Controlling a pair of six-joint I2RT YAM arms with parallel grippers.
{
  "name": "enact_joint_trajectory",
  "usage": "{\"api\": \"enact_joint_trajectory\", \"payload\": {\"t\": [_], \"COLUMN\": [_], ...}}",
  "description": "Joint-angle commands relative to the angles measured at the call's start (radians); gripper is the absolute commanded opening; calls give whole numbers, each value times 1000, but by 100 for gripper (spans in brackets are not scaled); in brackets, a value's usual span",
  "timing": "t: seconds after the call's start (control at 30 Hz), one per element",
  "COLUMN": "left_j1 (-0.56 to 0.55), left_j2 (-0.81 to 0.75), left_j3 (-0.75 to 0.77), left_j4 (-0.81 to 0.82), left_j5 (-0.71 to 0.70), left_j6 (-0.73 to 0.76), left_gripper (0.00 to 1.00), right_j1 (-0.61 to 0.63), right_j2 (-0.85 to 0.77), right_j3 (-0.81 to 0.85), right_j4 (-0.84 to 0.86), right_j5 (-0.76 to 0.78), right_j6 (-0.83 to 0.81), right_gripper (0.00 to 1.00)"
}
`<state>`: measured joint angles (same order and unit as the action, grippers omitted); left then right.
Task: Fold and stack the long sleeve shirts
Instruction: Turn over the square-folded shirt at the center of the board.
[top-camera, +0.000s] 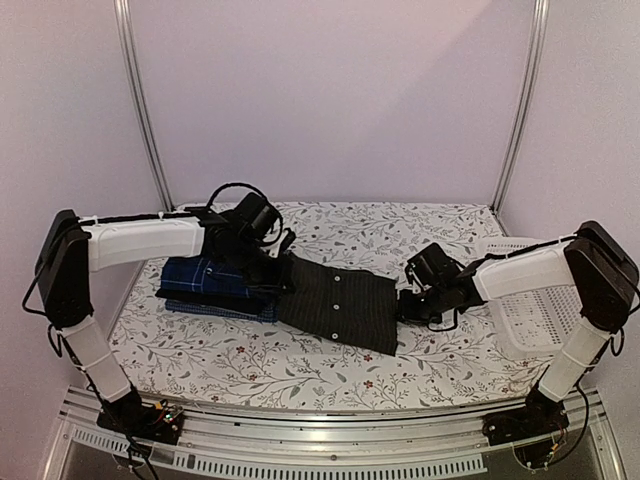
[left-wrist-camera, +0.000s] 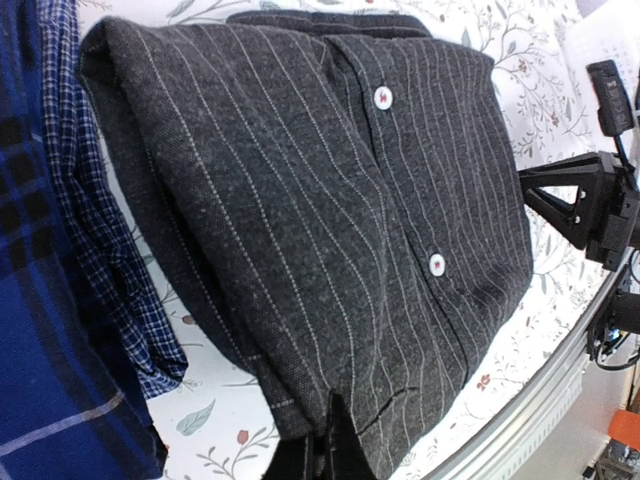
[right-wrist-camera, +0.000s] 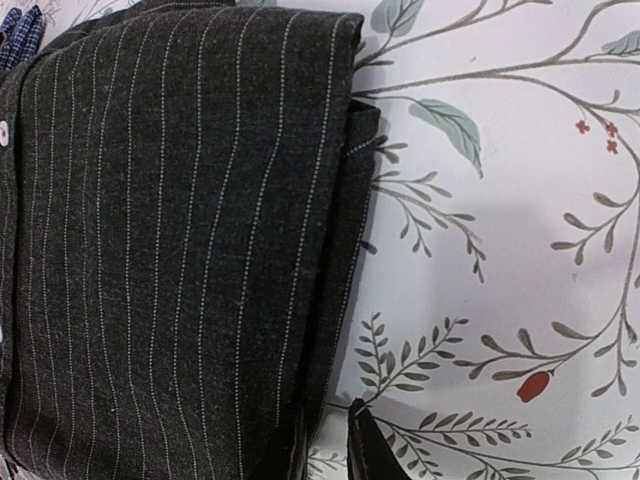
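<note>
The black pinstriped shirt (top-camera: 340, 300) lies folded, buttons up, mid-way across the counter (top-camera: 300, 370). Its left end reaches the blue plaid shirt (top-camera: 205, 278), folded atop a stack at left.

A: Table (top-camera: 300, 372) cover?
B: White cloth, grey leafy sprigs, small red buds.
A: Right side?
B: White mesh basket (top-camera: 545, 320) on the table's right edge. Metal posts (top-camera: 140, 110) at the back corners, ribbed rail (top-camera: 330, 425) along the near edge.

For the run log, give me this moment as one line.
pinstripe shirt: folded, beside plaid shirt | left pincer: shut on pinstripe shirt | right pincer: at shirt edge, grip unclear
</note>
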<state>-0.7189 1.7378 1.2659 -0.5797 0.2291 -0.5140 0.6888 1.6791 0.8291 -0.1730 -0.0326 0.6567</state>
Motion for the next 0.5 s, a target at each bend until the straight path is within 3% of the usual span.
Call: {"api": "enact_joint_trajectory", "payload": {"t": [0.0,0.47], "left_j1": [21,22], "left_j2": [-58,-162], "left_j3": [3,53], "left_j4": [-17,-39], "left_j5": [-2,43], "left_j6": [30,89], "left_gripper": [0,0], "right_j1": [28,158], "right_j2": [42,212], "right_j3": [38,204], "right_j4": [5,-29], "right_j5": [25,20], "right_j6": [1,47], "right_gripper": [13,13]}}
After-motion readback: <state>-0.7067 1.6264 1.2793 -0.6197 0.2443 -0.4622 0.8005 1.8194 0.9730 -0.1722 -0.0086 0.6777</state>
